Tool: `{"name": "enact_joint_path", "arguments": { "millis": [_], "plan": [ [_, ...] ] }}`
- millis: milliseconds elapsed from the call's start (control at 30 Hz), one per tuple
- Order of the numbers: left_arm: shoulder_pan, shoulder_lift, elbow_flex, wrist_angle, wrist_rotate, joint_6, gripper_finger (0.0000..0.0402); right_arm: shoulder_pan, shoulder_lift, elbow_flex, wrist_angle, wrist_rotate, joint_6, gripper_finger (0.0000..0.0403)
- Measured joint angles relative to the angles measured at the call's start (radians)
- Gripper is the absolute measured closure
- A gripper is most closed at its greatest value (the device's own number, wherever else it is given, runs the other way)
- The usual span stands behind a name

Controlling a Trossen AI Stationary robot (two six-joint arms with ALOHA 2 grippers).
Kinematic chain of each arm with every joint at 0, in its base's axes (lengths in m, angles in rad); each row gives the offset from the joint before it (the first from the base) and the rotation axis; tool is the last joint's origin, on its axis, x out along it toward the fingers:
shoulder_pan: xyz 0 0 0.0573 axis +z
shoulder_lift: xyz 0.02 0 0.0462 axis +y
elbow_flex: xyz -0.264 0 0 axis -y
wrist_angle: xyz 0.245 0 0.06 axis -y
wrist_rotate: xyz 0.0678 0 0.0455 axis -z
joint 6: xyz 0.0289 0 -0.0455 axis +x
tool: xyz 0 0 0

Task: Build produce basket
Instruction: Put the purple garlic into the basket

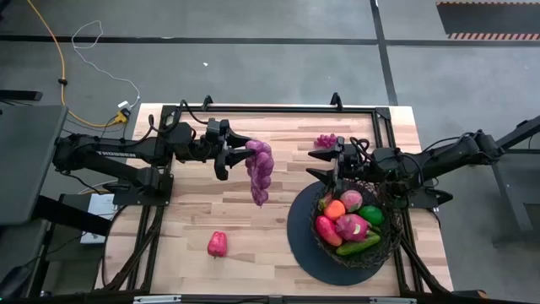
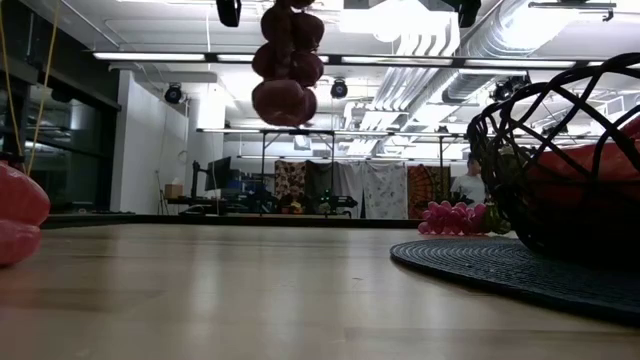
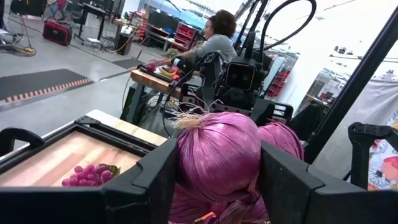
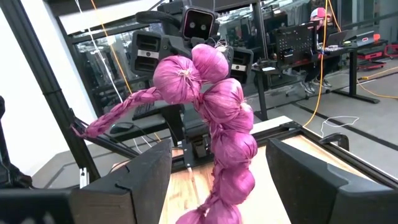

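Observation:
A string of purple onion-like bulbs [image 1: 258, 173] hangs in the air over the table's far middle, and my left gripper [image 1: 243, 152] is shut on its top bulb. In the low view the lowest bulb [image 2: 283, 101] hangs well clear of the tabletop. My right gripper [image 1: 325, 165] stands open above the far rim of the black wire basket [image 1: 390, 241], its fingers [image 4: 146, 183] empty and facing the string. The basket sits on a dark round disc [image 1: 299, 236] and holds an orange, a pink dragon fruit, a green ball and a cucumber. My left gripper pinches the string's top bulb [image 3: 217, 149] between its two fingers [image 3: 155, 180], one on each side. The fingers lie level and come from the table's left. The other bulbs hang below the hold, clear of the table, and a braided tail [image 4: 112, 121] sticks out sideways.
A red pepper [image 1: 218, 244] lies on the table near the front, left of the disc. A pink grape bunch [image 1: 326, 140] lies by the far edge. A black frame rail [image 1: 270, 108] runs round the table. People sit at benches in the room beyond.

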Motion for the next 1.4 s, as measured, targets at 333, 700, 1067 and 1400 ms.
{"name": "enact_joint_path", "arguments": {
  "millis": [333,700,1067,1400],
  "plan": [
    [0.0,0.036,0.001,0.035,-0.025,-0.017,0.022,0.0,0.063,0.07,0.011,-0.024,-0.008,0.0151],
    [0.0,0.1,0.0,0.127,0.108,-0.072,0.022,0.0,0.286,0.347,-0.254,0.001,-0.227,0.0151],
    [-0.001,0.1,0.0,0.209,0.143,-0.122,0.022,-0.005,0.378,0.424,-0.274,-0.017,-0.293,0.0151],
    [0.0,0.1,0.001,0.217,0.243,-0.197,0.022,-0.018,0.41,0.427,-0.172,-0.012,-0.313,0.0151]
  ]
}}
